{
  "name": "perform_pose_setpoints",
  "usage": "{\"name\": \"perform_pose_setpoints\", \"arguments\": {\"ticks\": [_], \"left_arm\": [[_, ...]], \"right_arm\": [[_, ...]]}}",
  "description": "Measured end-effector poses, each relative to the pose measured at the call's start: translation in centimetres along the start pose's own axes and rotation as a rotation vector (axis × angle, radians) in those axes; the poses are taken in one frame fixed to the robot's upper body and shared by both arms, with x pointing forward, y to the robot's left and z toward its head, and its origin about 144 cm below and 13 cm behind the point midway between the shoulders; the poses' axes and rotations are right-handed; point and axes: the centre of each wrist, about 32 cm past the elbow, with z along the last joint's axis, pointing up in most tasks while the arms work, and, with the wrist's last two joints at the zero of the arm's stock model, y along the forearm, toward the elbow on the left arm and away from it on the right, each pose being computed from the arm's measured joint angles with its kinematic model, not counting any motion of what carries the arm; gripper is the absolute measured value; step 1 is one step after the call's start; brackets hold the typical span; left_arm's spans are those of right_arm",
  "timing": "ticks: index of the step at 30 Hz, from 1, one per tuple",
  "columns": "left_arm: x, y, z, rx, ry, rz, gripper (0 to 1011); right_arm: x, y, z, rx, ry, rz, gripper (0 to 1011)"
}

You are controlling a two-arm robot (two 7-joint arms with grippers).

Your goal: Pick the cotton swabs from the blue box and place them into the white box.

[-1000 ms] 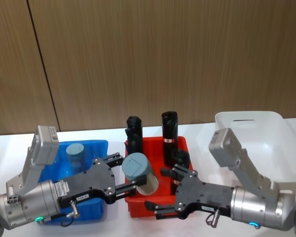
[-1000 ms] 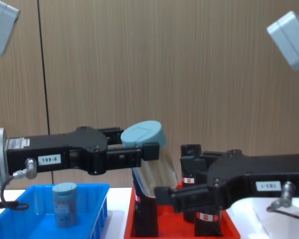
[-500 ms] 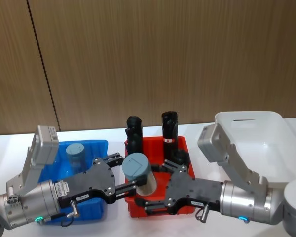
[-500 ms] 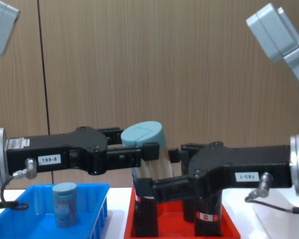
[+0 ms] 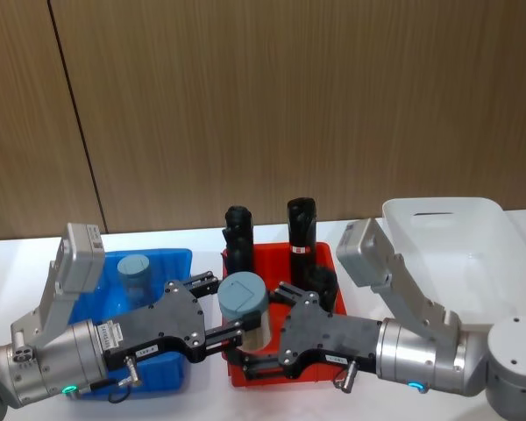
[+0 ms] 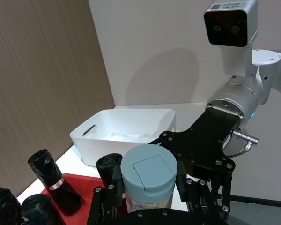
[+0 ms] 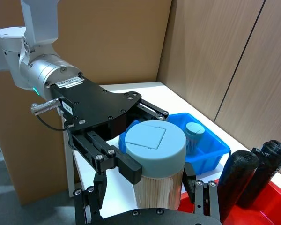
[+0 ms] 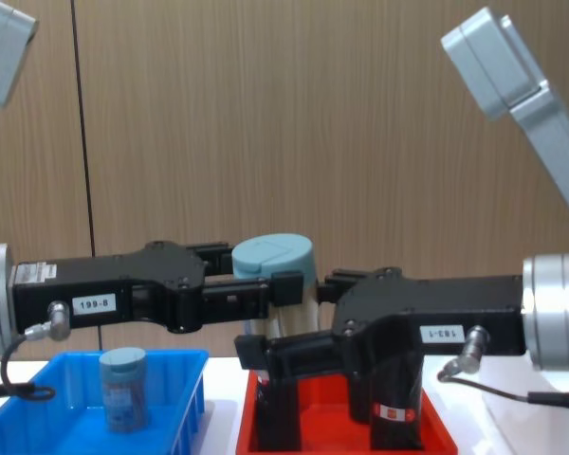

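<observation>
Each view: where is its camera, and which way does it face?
Head view: high, looking down on blue box and white box; both arms show.
Chest view: low, looking across; left gripper and right gripper enter from opposite sides.
Left wrist view: behind its own jaws, facing the white box.
Right wrist view: behind its own jaws, facing the blue box.
All share the cotton swab jar in the left jaws.

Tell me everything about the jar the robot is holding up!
The jar is small, round and clear plastic, with a pale grey-blue lid and pale wood-coloured swab sticks inside. It hangs roughly upright in the air above the red tray. The left gripper is shut on it near the lid; the right gripper is open around it.
</observation>
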Motion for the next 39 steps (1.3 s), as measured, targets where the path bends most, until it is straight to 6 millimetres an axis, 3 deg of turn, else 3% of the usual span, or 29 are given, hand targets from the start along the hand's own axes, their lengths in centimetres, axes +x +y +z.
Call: {"name": "perform_pose_setpoints", "arguments": {"ticks": [39], "left_arm": [[0.0,0.0,0.0,0.000,0.000,0.000,659]], "right_arm": [[-0.3,0.9,-1.7,0.035,0.003,-0.040,1002]]}}
